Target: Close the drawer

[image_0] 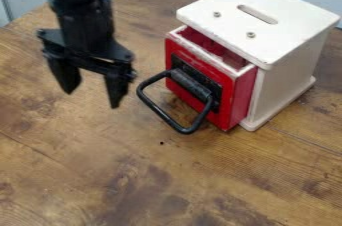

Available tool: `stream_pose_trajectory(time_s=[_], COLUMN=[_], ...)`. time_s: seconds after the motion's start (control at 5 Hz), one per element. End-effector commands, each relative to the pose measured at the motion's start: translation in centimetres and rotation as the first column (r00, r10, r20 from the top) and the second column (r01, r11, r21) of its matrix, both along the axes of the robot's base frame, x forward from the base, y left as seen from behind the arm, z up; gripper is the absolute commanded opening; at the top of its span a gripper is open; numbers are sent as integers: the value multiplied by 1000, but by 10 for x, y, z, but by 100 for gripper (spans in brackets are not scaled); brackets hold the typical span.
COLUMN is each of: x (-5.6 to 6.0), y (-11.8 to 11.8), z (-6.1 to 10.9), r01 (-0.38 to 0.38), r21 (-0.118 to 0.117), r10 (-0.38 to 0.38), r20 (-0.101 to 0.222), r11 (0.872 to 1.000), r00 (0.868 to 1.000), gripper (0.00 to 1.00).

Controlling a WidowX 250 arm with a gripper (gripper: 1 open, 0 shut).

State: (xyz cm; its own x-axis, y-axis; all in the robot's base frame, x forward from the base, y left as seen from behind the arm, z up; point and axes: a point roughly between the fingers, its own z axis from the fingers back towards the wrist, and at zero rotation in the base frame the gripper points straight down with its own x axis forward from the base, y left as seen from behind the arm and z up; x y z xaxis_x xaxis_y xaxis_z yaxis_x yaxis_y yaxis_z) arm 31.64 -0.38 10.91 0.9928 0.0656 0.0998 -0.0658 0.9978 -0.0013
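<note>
The red-fronted drawer (211, 82) sticks out a little from the cream-white box (274, 50), with a gap showing behind its top edge. A black block mount (195, 78) on its front carries a large black wire loop handle (167, 112) that reaches down to the table. My gripper (91, 87) hangs pointing down to the left of the handle, above the wood. Its two black fingers (116, 88) are spread wide, open, with nothing between them. It does not touch the handle.
The wooden table (120, 175) stretches out in front and to the left. The box has a slot (258, 14) in its top. The table's far left edge (16, 22) borders a pale background.
</note>
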Motion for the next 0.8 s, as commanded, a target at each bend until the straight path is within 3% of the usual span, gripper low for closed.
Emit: stream_pose_trajectory(time_s=[0.0, 0.2, 0.6], x=[21, 25, 19], y=[-1, 7, 21], z=[9, 4, -11], r01=[-7, -23, -95], r21=[2, 4, 4], r10=[7, 22, 94], r20=[62, 65, 45], r11=[1000, 1000, 996], r00=[998, 998, 995], gripper=[100, 100, 100])
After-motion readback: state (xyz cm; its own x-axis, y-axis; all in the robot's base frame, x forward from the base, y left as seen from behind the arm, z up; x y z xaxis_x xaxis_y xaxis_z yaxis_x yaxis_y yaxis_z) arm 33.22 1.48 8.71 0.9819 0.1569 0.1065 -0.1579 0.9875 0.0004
